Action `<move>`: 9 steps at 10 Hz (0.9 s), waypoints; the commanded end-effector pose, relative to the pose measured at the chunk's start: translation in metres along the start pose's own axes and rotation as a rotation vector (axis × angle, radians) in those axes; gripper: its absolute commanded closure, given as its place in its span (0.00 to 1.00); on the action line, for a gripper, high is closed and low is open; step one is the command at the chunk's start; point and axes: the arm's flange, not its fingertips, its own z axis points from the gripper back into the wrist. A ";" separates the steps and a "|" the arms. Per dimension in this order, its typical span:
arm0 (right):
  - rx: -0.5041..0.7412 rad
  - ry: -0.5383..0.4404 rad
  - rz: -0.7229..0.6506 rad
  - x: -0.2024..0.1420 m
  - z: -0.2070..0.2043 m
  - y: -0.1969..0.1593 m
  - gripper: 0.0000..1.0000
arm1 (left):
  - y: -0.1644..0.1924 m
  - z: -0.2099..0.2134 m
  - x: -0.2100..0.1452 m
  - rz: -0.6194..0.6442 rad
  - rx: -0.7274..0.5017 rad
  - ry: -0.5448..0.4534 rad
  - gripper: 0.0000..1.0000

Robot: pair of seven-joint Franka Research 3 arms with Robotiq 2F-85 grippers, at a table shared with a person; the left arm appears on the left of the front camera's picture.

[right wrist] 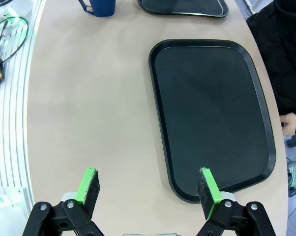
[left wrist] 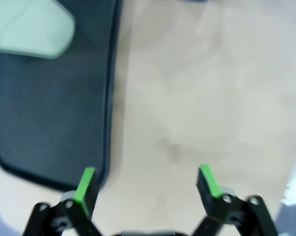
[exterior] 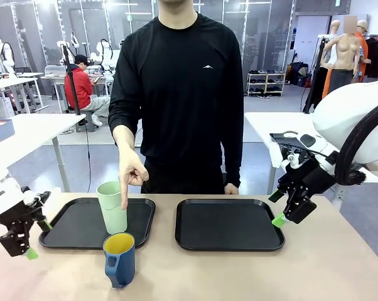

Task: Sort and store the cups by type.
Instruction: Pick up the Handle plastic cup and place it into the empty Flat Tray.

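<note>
On your surface [exterior: 239, 276], tumbler [exterior: 113, 210] and mug [exterior: 119, 260] stand well right of the left gripper [exterior: 37, 239]. Both it and the right gripper [exterior: 277, 208] are spread, empty.

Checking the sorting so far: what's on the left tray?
The mint-green tumbler stands on the left tray, a person's hand pointing down at it. The blue mug, on the table in front, covers part of its near rim.

a pale tan table [exterior: 252, 276] runs across the near part of the scene; two black trays lie flat on it, side by side with a gap between them, toward its far edge; the left tray [exterior: 70, 229] and the right tray [exterior: 226, 226] match in shape; a dark blue mug [exterior: 120, 262] with a yellow inside stands upright on the bare tabletop, just on the near side of the left tray's near right corner
</note>
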 end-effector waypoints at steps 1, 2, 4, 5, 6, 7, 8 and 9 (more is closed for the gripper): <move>-0.003 0.008 -0.002 0.000 0.001 0.003 0.00 | -0.007 -0.019 -0.014 -0.086 -0.054 -0.207 0.00; -0.003 0.008 -0.002 0.000 0.001 0.003 0.00 | -0.005 -0.026 -0.015 -0.115 -0.026 -0.286 0.00; -0.003 0.008 -0.002 0.000 0.001 0.003 0.00 | -0.002 -0.035 -0.014 -0.145 -0.056 -0.505 0.00; -0.003 0.008 -0.002 0.000 0.001 0.003 0.00 | 0.000 -0.041 -0.014 -0.152 -0.079 -0.603 0.00; -0.003 0.008 -0.002 0.000 0.001 0.003 0.00 | 0.003 -0.047 -0.014 -0.141 -0.096 -0.694 0.00; -0.003 0.008 -0.002 0.000 0.001 0.003 0.00 | 0.006 -0.051 -0.013 -0.119 -0.101 -0.763 0.00; -0.003 0.008 -0.002 0.000 0.001 0.003 0.00 | 0.007 -0.054 -0.014 -0.125 -0.134 -0.877 0.00; -0.003 0.008 -0.002 0.000 0.001 0.003 0.00 | 0.009 -0.056 -0.017 -0.111 -0.127 -0.917 0.00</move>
